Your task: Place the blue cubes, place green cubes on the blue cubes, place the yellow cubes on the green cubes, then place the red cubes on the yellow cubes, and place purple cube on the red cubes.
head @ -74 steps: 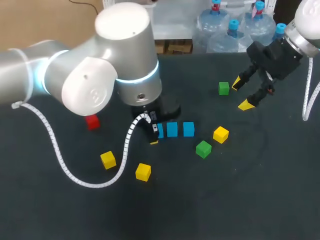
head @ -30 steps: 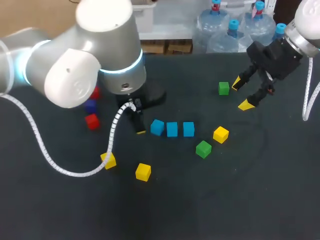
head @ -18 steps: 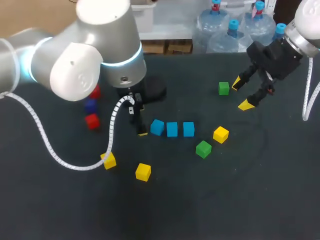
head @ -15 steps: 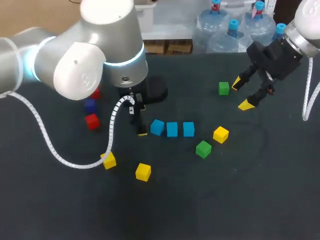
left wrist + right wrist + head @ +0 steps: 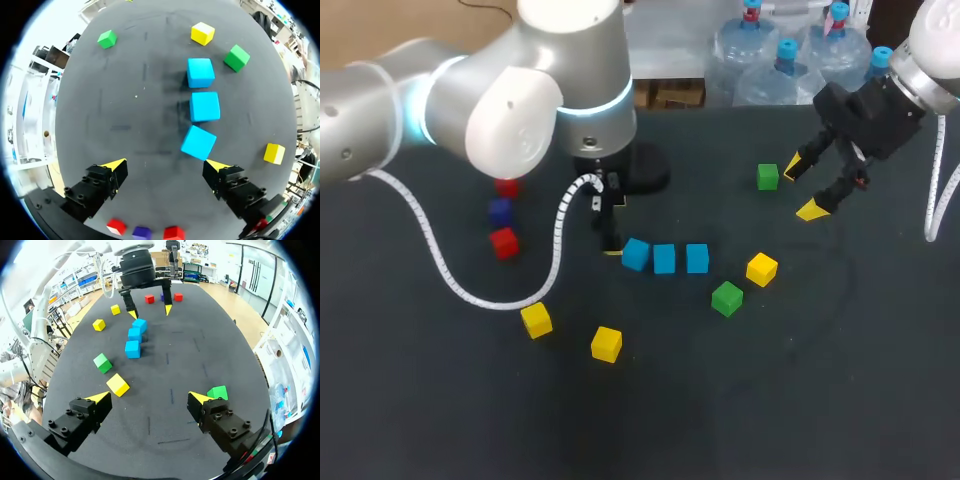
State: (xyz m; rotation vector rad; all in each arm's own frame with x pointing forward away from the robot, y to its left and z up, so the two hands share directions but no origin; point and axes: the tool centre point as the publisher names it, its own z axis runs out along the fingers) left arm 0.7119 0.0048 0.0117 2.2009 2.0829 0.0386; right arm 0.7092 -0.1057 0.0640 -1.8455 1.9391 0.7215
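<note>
— Three blue cubes (image 5: 664,259) on the worktop (image 5: 790,400), all in one row. Is the base done?
— Nearly. A couple of seconds ago my left jaws were shut and empty beside the end blue cube (image 5: 198,142), at the end of the row nearest my left arm. I've since backed them off. Now they stand wide apart and empty just short of that cube, which is left twisted out of line with the other two.
— And the other side?
— No change. My right jaws are spread wide, holding nothing, hanging well beyond the row's far end, near one green cube (image 5: 767,177). The other green cube (image 5: 727,298) lies just beside the row.
— So what follows?
— I judge the blue layer placed, if untidy. I set the crooked cube straight next, as it may make stacking awkward.
</note>
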